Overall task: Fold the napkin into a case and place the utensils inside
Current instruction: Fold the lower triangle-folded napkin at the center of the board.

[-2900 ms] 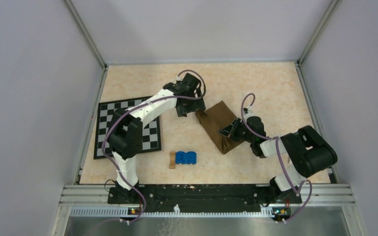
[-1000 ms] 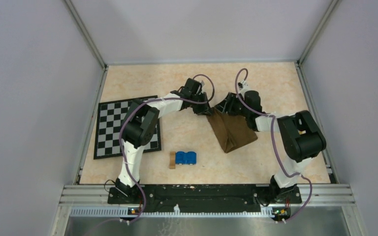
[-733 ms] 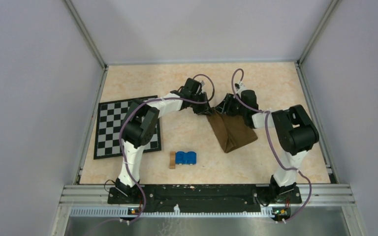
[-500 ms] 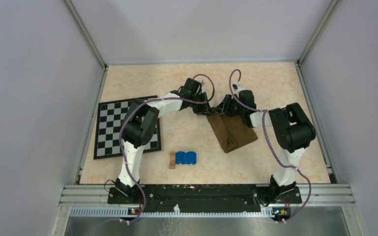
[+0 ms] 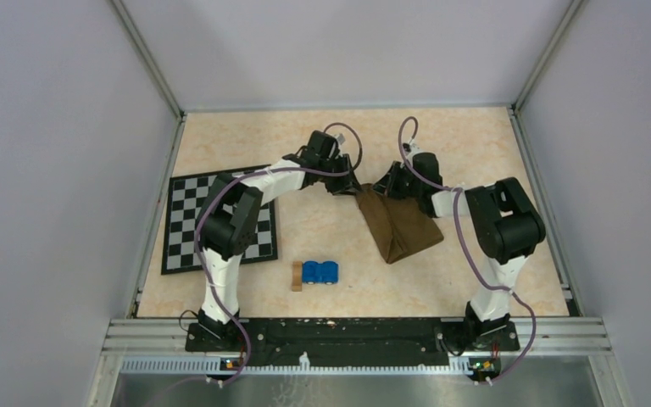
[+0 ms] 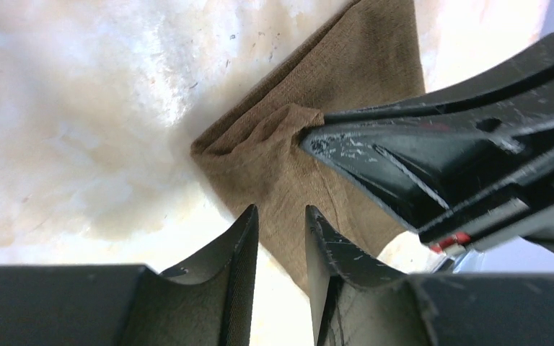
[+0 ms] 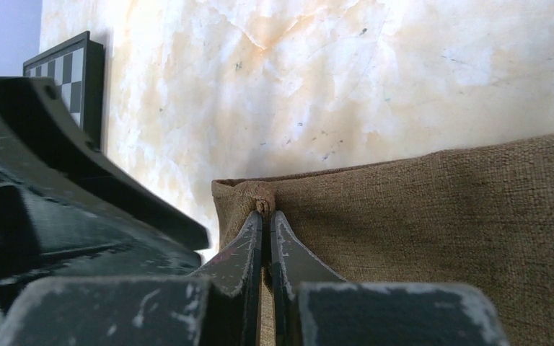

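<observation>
The dark brown napkin (image 5: 403, 227) lies folded in a layered oblong right of the table's middle. My right gripper (image 5: 379, 188) is at its far left corner; the right wrist view shows the gripper (image 7: 266, 213) shut on a small pinch of the napkin (image 7: 440, 216) at the folded edge. My left gripper (image 5: 345, 188) hovers just left of that corner. In the left wrist view it (image 6: 281, 210) stands slightly open with nothing between its fingers, while the napkin corner (image 6: 267, 158) lies beyond its tips. The utensils are out of view.
A black-and-white checkered mat (image 5: 185, 222) lies at the left. A blue object (image 5: 320, 271) and a small tan wooden block (image 5: 297, 275) sit near the front middle. Grey walls enclose the table on three sides.
My right gripper has closed on the napkin's far left corner. My left gripper has opened a little and drawn back to the left, off the cloth.
</observation>
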Motion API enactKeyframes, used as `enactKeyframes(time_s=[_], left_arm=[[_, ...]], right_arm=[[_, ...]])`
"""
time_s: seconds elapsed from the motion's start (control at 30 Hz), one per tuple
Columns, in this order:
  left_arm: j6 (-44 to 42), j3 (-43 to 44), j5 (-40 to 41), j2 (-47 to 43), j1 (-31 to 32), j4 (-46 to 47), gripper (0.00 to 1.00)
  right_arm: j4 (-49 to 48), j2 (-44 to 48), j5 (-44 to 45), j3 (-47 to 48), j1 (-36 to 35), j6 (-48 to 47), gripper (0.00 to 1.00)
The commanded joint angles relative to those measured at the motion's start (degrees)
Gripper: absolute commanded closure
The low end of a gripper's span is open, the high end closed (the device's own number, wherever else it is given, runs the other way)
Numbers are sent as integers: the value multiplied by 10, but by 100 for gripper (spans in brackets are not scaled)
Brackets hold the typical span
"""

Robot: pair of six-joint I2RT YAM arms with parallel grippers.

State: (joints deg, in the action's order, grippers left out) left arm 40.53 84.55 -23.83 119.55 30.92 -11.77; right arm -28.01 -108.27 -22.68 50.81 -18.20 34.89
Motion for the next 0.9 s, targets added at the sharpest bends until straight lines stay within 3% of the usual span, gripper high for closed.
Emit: enactKeyframes(time_s=[0.0,0.37,0.87], left_arm=[[7,-17,-23,-53,-23,45,65],[54,10,-92,17,-24,122,83],[65,30,-71,86,-20,141,86]], right_arm=[[1,31,-9,24,10,3,100],[8,11,-2,33,15,-7,100],[20,-19,-16,64,17,-11,100]])
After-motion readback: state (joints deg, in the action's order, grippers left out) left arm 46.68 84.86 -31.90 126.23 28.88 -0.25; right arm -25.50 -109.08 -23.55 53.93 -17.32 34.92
